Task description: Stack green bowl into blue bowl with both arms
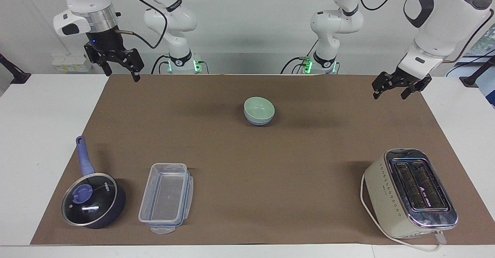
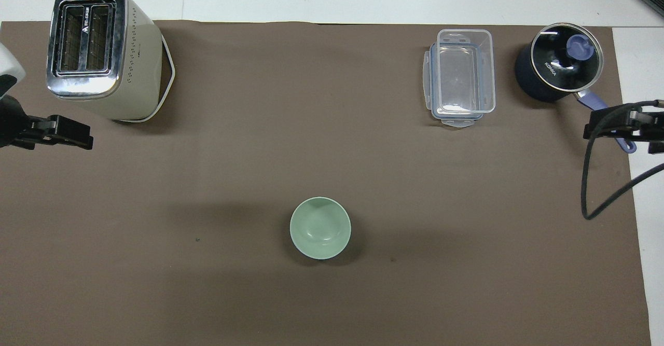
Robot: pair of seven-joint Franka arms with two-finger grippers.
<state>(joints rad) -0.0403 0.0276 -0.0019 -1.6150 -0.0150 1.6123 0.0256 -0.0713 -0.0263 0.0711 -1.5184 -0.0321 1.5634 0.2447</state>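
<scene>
The green bowl [image 1: 258,107] sits nested inside the blue bowl [image 1: 258,122], of which only the lower rim shows; they stand on the brown mat midway between the arms, close to the robots. In the overhead view only the green bowl [image 2: 320,227] shows and the blue bowl is hidden under it. My right gripper [image 1: 121,75] is open and empty, raised over the mat's corner at the right arm's end; it also shows in the overhead view [image 2: 607,128]. My left gripper [image 1: 390,94] is open and empty, raised over the mat's edge at the left arm's end, and it also shows in the overhead view [image 2: 67,136].
A cream toaster [image 1: 410,192] stands farther from the robots at the left arm's end. A clear lidded container [image 1: 166,196] and a dark saucepan with a blue handle [image 1: 93,200] stand farther out at the right arm's end.
</scene>
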